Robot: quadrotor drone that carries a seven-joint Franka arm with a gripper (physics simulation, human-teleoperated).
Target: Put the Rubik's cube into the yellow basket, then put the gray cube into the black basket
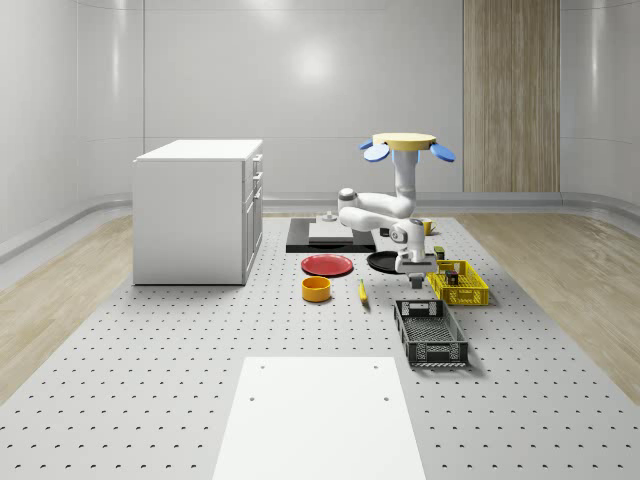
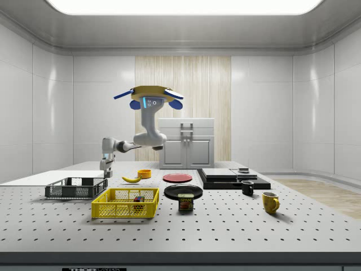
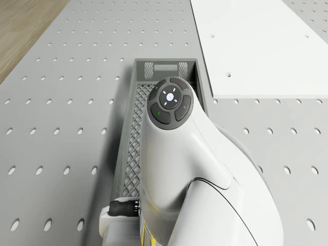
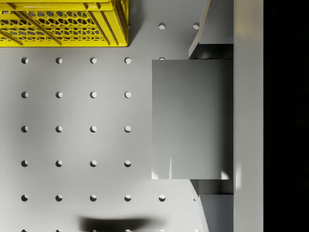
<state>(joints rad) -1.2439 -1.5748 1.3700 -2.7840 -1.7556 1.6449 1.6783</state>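
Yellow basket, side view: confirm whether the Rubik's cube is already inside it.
Yes, the Rubik's cube sits inside the yellow basket, visible through its mesh wall.

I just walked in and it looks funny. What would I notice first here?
Probably the drone hovering above the table with its white arm reaching down. Its end effector hangs beside the yellow basket and near the black basket, shut on a gray cube.

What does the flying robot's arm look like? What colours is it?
The arm is glossy white with rounded, chunky links and darker grey joints. Up top, the drone has a flat yellow body and blue rotors. The drone view shows a round dark button pad on the arm, with a white centre and small red and green marks.
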